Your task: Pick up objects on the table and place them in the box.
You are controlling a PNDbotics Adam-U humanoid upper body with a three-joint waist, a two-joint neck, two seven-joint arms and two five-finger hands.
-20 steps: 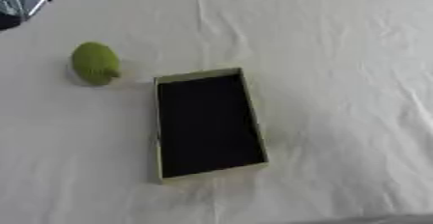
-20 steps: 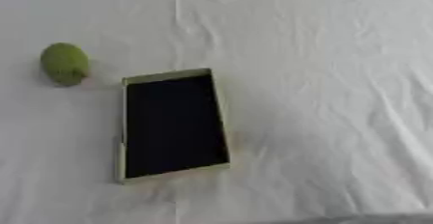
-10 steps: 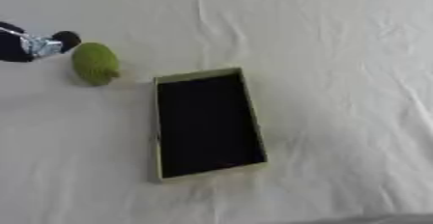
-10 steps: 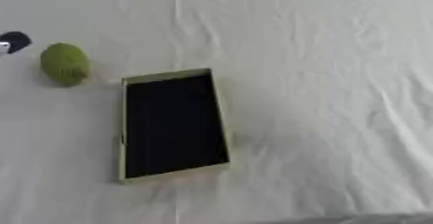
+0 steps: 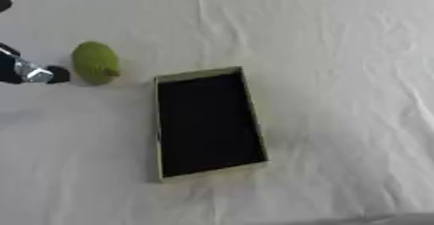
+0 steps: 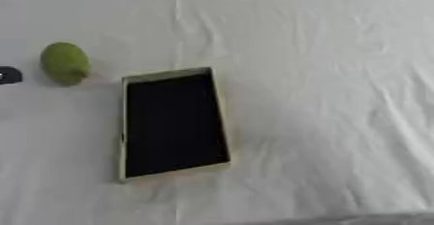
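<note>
Reach step: left hand [image 5: 30, 71] at 9 o'clock of green fruit [image 5: 94, 62], finger state unclear; next grasp, carry to box [image 5: 158, 122]

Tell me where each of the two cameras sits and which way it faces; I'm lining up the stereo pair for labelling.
Left eye view: in the robot's head, looking down at the white table, the green fruit and the open box; the left hand shows at the left edge, beside the fruit.
Right eye view: the other eye of that head camera, facing down likewise; only dark tips of the left hand appear at the left edge and in the top left corner.
Shared: the same moment, table, fruit and box, slightly offset sideways. The right hand shows in neither.
</note>
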